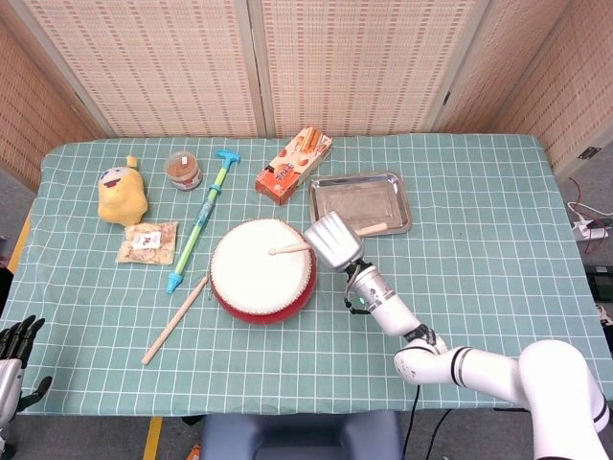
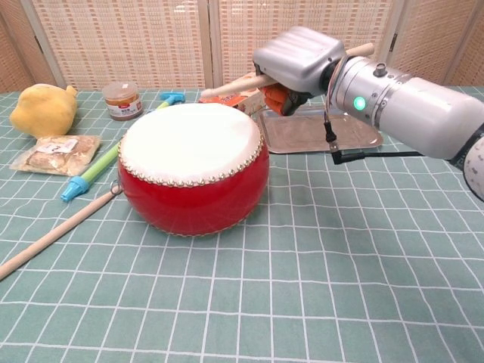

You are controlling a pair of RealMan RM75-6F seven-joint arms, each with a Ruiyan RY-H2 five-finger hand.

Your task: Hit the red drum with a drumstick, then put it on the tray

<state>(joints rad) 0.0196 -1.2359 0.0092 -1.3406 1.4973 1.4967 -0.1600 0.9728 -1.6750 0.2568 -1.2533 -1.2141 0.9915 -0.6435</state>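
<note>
A red drum [image 1: 261, 269] [image 2: 193, 168] with a white skin stands mid-table. My right hand [image 1: 332, 241] [image 2: 296, 63] grips a wooden drumstick [image 1: 288, 248] [image 2: 228, 86] at the drum's right side. The stick's tip hangs raised above the skin, clear of it. The steel tray [image 1: 361, 201] [image 2: 318, 132] lies just behind the hand, with nothing in it. A second drumstick [image 1: 175, 319] [image 2: 53, 234] lies on the cloth left of the drum. My left hand [image 1: 16, 350] hangs low at the table's front left corner, fingers apart, holding nothing.
A blue-green toy stick [image 1: 202, 218], a yellow plush [image 1: 122, 192], a snack packet [image 1: 148, 241], a small jar [image 1: 183, 170] and an orange box [image 1: 293, 165] lie behind and left of the drum. The right end of the green checked cloth [image 1: 479, 230] is bare.
</note>
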